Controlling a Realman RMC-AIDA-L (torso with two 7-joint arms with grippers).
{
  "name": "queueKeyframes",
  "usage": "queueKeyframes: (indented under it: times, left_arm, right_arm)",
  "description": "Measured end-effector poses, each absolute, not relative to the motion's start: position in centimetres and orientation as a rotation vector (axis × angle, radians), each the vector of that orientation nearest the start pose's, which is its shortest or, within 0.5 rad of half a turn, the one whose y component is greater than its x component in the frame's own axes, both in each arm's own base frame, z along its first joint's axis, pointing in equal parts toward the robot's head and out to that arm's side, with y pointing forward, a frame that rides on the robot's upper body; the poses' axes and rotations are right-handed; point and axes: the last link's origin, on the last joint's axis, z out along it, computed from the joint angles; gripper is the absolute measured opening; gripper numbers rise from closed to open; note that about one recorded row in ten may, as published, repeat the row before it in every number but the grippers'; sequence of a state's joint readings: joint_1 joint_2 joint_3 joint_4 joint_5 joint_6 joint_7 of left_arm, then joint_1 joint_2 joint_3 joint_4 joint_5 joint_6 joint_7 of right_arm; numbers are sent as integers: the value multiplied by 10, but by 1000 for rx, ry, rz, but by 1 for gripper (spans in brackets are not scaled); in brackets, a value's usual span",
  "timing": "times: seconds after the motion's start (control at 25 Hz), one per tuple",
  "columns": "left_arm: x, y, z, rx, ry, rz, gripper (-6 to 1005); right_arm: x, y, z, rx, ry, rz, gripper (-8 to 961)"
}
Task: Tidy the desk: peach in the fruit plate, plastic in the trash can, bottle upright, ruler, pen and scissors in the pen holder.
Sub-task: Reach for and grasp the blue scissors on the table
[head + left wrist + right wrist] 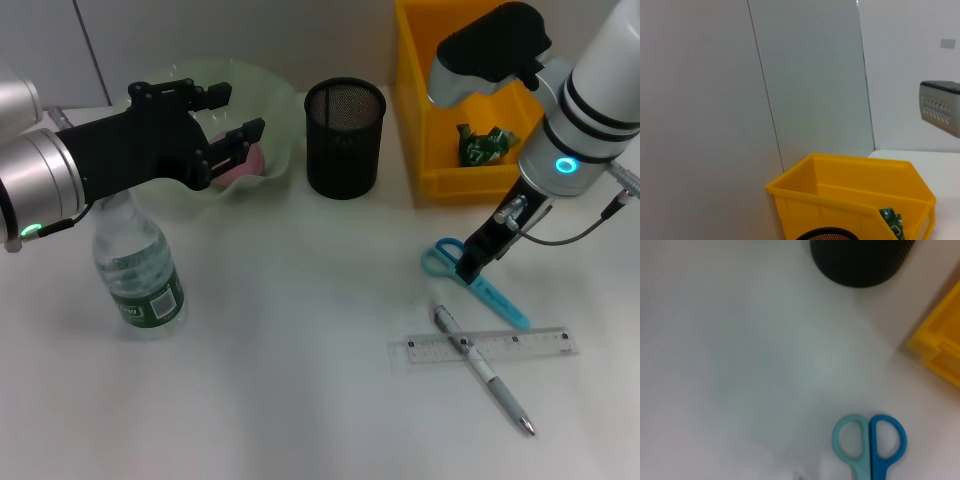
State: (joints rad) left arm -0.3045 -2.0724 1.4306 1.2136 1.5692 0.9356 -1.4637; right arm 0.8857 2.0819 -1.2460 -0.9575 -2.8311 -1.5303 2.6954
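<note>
L fingers (232, 118) spread, empty; R fingers (472, 262) over scissors (478, 281).

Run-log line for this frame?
peach in fruit plate | plastic in trash can | bottle upright | right pincer over scissors | left pincer open above plate

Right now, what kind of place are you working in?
Probably a desk set up for a tidying trial: a white table holds a mesh pen holder, a ruler, scissors and a yellow bin against plain panel walls.
</note>
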Motion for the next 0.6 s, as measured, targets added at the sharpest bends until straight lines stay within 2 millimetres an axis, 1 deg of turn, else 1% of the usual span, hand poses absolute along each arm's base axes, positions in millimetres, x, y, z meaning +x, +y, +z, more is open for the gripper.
queueKeyframes:
  times: [0.32,0.6]
  left_arm:
    - [-176,359,-3,-2478,-165,-564,499]
    - [-176,358,-4,-2484,-158,-562,499]
  right_arm:
    - [187,395,-15,-2405,1161,-730,507]
    - [188,393,-15,-2408,1170,-729,507]
